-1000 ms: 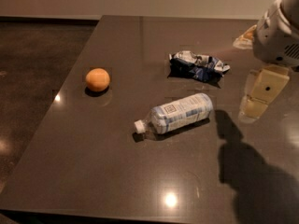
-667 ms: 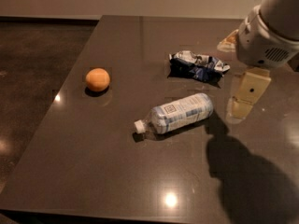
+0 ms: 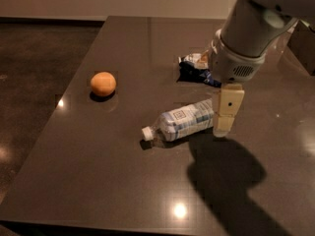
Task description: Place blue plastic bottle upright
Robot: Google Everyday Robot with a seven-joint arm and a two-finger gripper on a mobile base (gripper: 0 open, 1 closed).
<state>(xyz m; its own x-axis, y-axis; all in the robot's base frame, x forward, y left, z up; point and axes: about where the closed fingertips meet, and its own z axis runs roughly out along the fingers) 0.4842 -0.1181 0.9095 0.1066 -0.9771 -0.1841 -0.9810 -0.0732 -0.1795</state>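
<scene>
Since 1 second ago the gripper (image 3: 225,127) has swung in from the right. It was well clear of the blue plastic bottle (image 3: 184,122) and now hangs at the bottle's base end, overlapping it in this view. It is spread wide open. The bottle has not moved: it lies on its side near the middle of the bench (image 3: 98,181), with its white cap (image 3: 146,132) pointing left toward the near edge. The orange (image 3: 103,83) sits where it was, well apart to the left. The arm (image 3: 241,48) now covers part of the dark blue snack bag (image 3: 194,70) behind the bottle.
</scene>
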